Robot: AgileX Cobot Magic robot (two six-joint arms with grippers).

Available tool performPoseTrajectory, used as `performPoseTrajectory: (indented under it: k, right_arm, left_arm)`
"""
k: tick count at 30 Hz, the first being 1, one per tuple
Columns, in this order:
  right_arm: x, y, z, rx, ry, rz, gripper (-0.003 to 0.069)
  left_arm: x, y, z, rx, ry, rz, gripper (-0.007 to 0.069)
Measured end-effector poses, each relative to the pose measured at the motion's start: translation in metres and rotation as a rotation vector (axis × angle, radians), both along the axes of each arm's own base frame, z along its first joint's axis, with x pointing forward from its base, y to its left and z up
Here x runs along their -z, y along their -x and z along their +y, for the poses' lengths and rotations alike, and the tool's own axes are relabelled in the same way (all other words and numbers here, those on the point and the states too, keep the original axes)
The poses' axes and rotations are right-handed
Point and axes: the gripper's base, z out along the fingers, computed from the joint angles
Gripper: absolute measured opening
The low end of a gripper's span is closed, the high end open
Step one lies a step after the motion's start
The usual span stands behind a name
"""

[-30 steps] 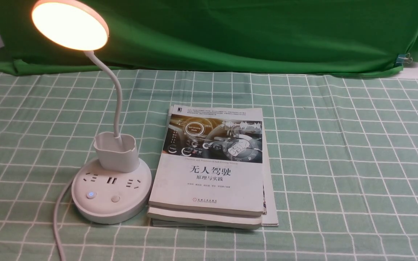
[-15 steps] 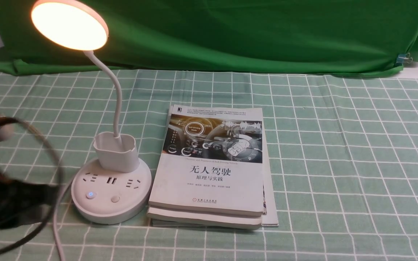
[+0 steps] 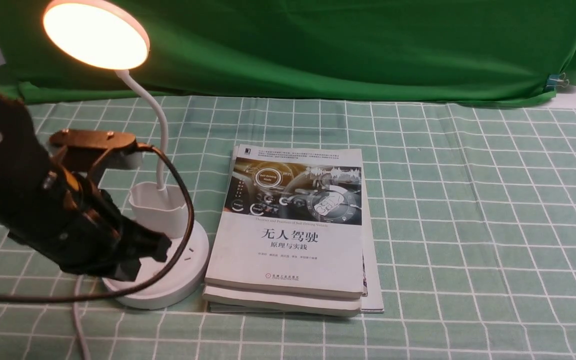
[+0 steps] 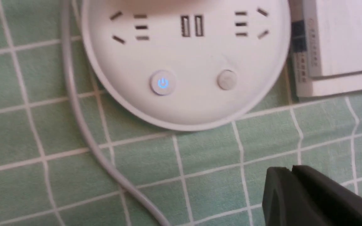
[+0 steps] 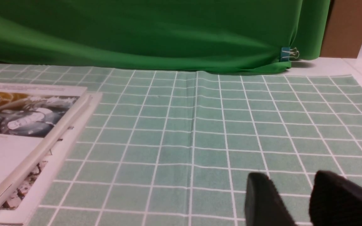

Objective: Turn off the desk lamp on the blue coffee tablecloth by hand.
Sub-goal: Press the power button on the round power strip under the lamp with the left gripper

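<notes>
The desk lamp point(image 3: 160, 205) stands on the blue coffee tablecloth point(image 3: 468, 200), and its disc head point(image 3: 95, 35) glows warm white. My left gripper point(image 3: 158, 247) hangs over the left half of the round base point(image 3: 178, 287), hiding both buttons in the front view. In the left wrist view the base point(image 4: 184, 59) shows a blue-lit power button point(image 4: 163, 83) and a plain grey button point(image 4: 227, 79). There the left gripper point(image 4: 291, 171) is shut and empty, a short way off the base rim. The right gripper point(image 5: 289, 185) is open over bare cloth.
A stack of books point(image 3: 290, 235) lies right beside the lamp base, and the right wrist view shows the books point(image 5: 27, 125) too. The lamp's grey cable point(image 4: 83, 125) runs off the base across the cloth. A dark green backdrop point(image 3: 343, 45) hangs behind.
My left arm swung in from the left edge and now sits over the lamp base, covering the buttons in the front view. The lamp head stays lit.
</notes>
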Motion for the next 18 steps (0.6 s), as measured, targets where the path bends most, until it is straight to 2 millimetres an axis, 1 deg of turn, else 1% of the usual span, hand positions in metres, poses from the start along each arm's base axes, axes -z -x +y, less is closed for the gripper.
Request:
performPoseTrajectory:
  k: [5, 11, 18]
  right_arm:
    - [0.000, 0.000, 0.000, 0.000, 0.000, 0.000, 0.0242]
    - [0.000, 0.000, 0.000, 0.000, 0.000, 0.000, 0.0242]
    - [0.000, 0.000, 0.000, 0.000, 0.000, 0.000, 0.0242]
  left_arm:
    - [0.006, -0.008, -0.002, -0.005, -0.009, 0.036, 0.0022]
    - [0.023, -0.017, -0.004, -0.003, -0.029, 0.092, 0.0022]
    - [0.038, -0.039, -0.012, -0.001, -0.032, 0.093, 0.0022]
